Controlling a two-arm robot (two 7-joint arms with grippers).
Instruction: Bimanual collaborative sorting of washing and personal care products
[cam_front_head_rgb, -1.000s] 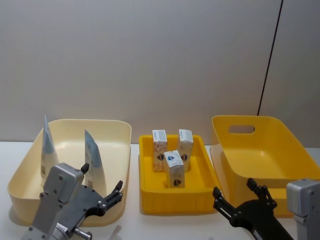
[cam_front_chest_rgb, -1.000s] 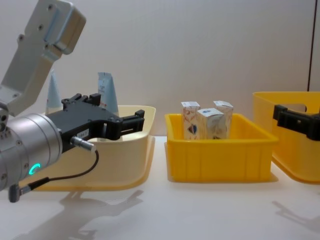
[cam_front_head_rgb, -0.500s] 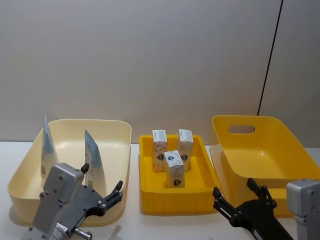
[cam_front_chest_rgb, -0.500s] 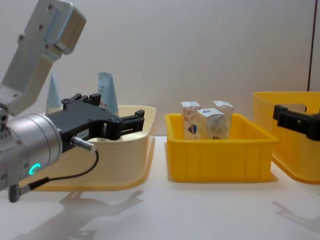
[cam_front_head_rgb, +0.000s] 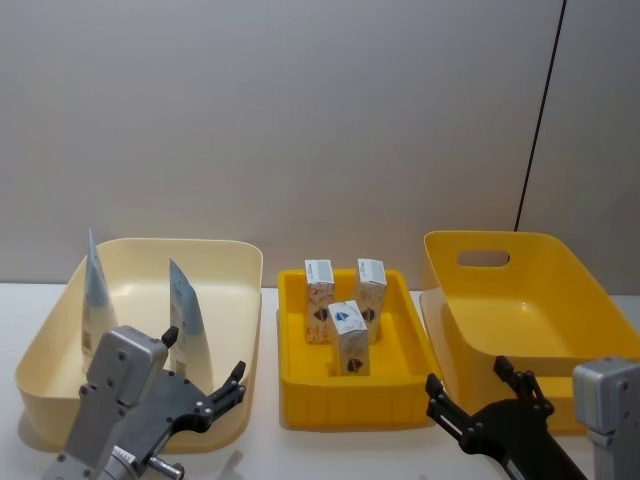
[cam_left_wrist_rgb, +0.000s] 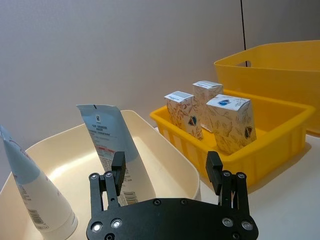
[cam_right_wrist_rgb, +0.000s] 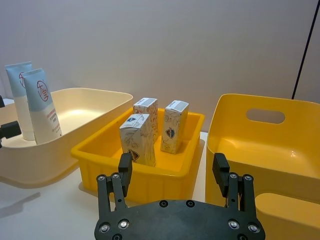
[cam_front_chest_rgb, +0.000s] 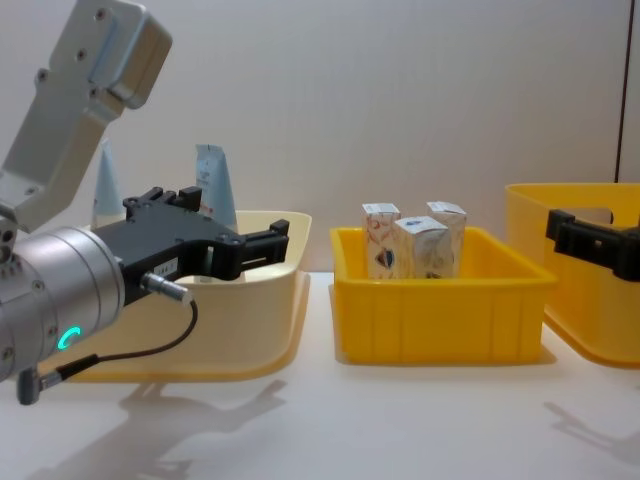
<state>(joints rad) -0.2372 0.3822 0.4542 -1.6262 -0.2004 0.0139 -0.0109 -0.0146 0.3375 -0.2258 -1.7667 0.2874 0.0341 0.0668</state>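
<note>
pale-blue tubes (cam_front_chest_rgb: 214, 170), lower halves behind left claw (cam_front_chest_rgb: 240, 218) and cream bin (cam_front_chest_rgb: 262, 305)

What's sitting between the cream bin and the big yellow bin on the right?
A yellow tray holding three upright white cartons; the head view shows it plainly.

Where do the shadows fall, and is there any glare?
Chest view: soft arm shadows on the white table, below the left gripper and at the lower right. Right wrist view: faint shadow beside the cream bin. Head view: no strong glare.
</note>
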